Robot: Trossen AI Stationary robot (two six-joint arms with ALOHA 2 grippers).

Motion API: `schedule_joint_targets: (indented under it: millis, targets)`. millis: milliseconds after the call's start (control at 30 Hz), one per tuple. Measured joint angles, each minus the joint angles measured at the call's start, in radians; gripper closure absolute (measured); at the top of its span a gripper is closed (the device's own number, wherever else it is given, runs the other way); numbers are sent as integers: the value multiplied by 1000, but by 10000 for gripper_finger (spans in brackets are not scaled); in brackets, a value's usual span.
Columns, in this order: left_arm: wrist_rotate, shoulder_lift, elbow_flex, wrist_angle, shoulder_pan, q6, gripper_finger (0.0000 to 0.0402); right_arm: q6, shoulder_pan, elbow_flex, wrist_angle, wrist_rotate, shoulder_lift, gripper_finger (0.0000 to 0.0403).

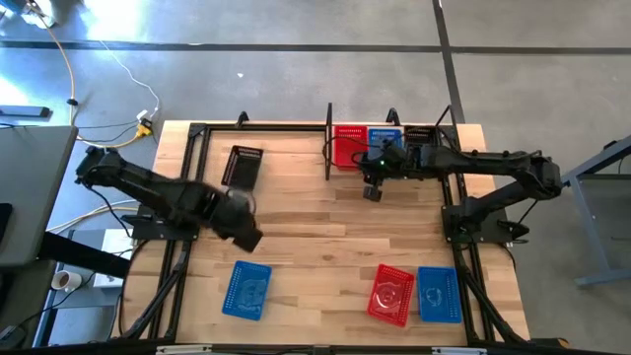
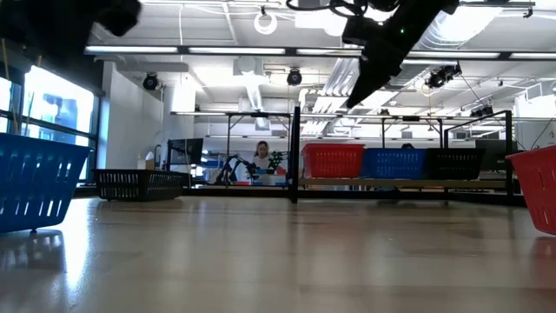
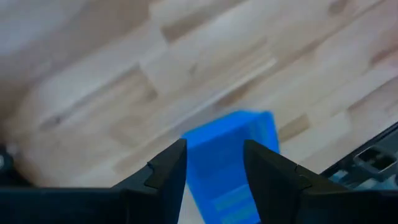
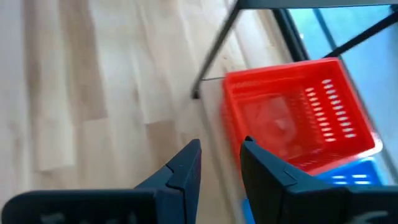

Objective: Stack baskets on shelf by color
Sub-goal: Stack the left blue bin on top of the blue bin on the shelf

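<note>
While hovering above the bench (image 1: 306, 222) with nothing between its fingers, left end effector (image 1: 246, 235) open, fingers (image 3: 166, 171) spread apart, no contact with anything. Directly beneath and just ahead of it in the left wrist view, a blue basket (image 3: 233, 158) lying on the wood; seen from above as the blue basket (image 1: 246, 290) nearer the front edge than the end effector, apart from it. Farther back from the left end effector, toward the rear of the bench, a black basket (image 1: 244, 166) resting alone, well clear of the shelf (image 1: 329, 148).

Right end effector (image 1: 372, 191) raised off the bench just in front of the shelf, fingers (image 4: 180, 171) parted with a narrow gap, empty. Immediately beyond it, on the shelf's light wood base, a red basket (image 1: 348, 145) at the end bay; beside that, a blue shelf basket (image 1: 385, 138) partly hidden under the right arm; next along, a black shelf basket (image 2: 456, 163), plain in the low view, the three standing side by side in one row. In the right wrist view, red basket (image 4: 292, 115) just past the fingertips, with the blue one's edge touching its near side.

Well in front of the right end effector, near the front edge of the bench, a second red basket (image 1: 391, 293) and another blue basket (image 1: 439, 295), just beside each other, the red one slightly skewed.
</note>
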Motion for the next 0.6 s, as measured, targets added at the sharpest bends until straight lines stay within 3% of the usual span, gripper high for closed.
schedule_joint_targets:
  millis: [300,600]
  targets:
    - [-97,0,-70,26,-288,-345,255,175,175,0,6,42,0,304]
    - [-168,62,-75,52,-421,-489,255,339,326,0,20,106,0,304]
